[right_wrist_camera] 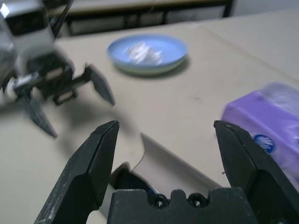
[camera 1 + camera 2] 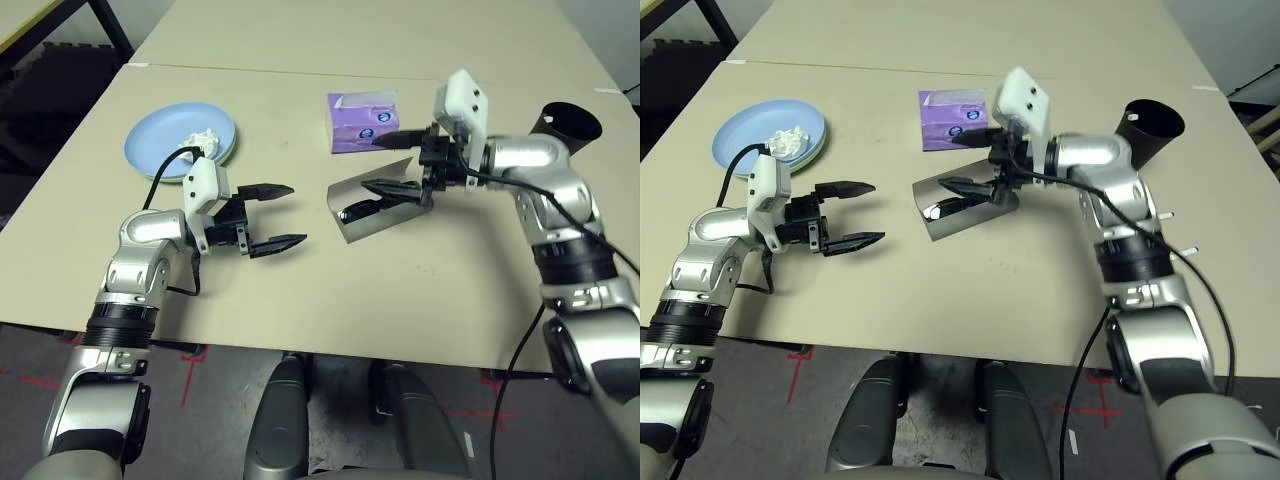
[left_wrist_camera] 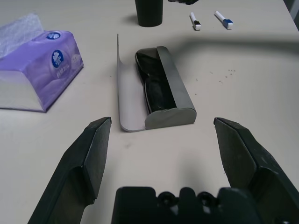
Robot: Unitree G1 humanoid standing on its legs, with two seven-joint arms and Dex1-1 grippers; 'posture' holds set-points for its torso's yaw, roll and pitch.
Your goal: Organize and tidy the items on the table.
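Right now I have both sets of jaws standing wide apart and holding nothing, which suits where the job sits. My right gripper (image 2: 392, 160) hangs just over the grey glasses case (image 2: 372, 206), one finger above it and one dipping toward its open mouth. The case lies on the bench (image 2: 420, 290) near the middle, lid flap thrown back and standing up on the side toward the purple tissue box (image 2: 362, 120). The black sunglasses (image 3: 156, 86) lie inside the tray, so I judge the stowing done and the lid left to close; that would be why I keep the right jaws spread above it rather than pinched on anything.

My left gripper (image 2: 268, 217) hovers at about nine o'clock from the case, well apart from it, pointing across at it with its fingers level. I hold it there as a steadying hand in waiting: the case is light and would likely skate if the lid were pushed from one side alone.

Out at ten o'clock the light blue plate (image 2: 165, 140) sits stacked on the pale green plate (image 2: 222, 155), whose rim just peeks from under it, and the white tissue wad (image 2: 200, 140) rests in the top plate, gathered there so the loose bits share one spot. The tissue box is at twelve o'clock from the case, the tall black cup (image 2: 565, 125) out at two o'clock, beside my right forearm
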